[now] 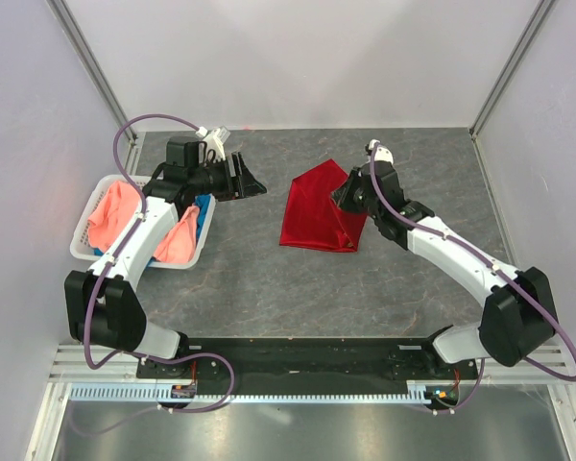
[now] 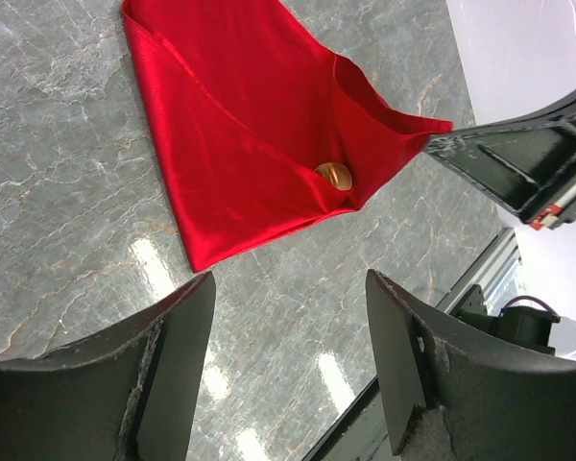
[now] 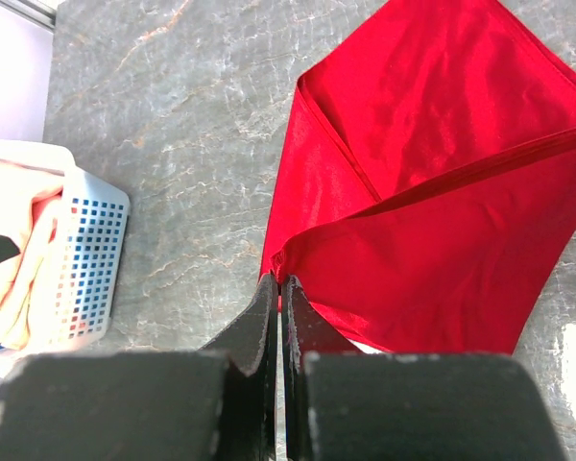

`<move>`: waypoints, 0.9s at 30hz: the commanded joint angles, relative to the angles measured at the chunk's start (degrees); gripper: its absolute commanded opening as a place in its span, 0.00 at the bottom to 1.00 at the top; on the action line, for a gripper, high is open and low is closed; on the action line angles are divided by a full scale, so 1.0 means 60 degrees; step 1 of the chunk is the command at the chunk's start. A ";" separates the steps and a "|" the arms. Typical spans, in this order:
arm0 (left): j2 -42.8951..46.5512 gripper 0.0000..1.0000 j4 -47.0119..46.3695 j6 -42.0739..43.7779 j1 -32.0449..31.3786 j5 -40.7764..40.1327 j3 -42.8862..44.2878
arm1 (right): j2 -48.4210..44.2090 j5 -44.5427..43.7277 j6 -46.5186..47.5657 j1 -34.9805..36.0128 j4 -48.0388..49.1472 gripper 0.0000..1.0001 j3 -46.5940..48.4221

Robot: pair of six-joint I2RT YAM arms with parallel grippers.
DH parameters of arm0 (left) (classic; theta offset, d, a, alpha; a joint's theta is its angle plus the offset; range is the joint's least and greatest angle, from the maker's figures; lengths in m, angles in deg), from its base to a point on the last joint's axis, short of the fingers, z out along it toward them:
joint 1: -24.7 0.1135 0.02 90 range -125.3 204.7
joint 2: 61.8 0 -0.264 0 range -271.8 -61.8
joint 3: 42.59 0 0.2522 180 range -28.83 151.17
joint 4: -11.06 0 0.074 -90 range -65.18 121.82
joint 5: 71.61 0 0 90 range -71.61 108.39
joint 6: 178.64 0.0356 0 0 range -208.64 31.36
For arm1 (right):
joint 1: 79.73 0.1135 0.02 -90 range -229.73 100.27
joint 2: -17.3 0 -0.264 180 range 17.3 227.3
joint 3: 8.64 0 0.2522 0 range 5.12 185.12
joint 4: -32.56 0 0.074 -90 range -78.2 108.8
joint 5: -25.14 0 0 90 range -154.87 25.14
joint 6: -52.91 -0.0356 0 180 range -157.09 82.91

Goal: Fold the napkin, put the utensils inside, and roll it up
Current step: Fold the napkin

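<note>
The napkin is sheeny red cloth; the spoon polished copper-toned metal; the desk glossy, marble-patterned; the basket perforated white plastic.

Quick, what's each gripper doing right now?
Left gripper: open, holding nothing.
Right gripper: closed, pinching the red napkin at its edge.

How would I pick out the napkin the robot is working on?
Start at the grey marbled table. Just right of its middle lies the napkin, a folded cloth whose corner the right gripper pinches. It is the only deep red, shiny cloth and lies on the bare table; the pink cloths and blue cloth sit in the white basket at the left.
</note>
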 commanded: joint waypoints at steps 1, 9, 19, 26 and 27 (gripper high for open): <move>0.0233 0.71 -0.0196 0.0056 0.0057 0.0297 -0.0024 | -0.0330 -0.0142 0.0077 0.0018 0.0098 0.00 0.0410; 0.0233 0.71 -0.0210 0.0056 0.0057 0.0297 -0.0025 | -0.0052 0.0151 0.0092 0.0018 0.0171 0.00 0.0542; 0.0233 0.71 -0.0225 0.0056 0.0057 0.0311 -0.0010 | 0.0724 0.0371 -0.0010 0.0602 0.0654 0.00 0.0703; 0.0218 0.71 -0.0210 0.0056 0.0057 0.0297 -0.0039 | 0.1778 0.0532 0.0048 0.1116 0.0801 0.00 0.0762; 0.0233 0.71 -0.0225 0.0041 0.0057 0.0311 -0.0039 | 0.1881 0.0532 0.0063 0.1232 0.0815 0.00 0.0791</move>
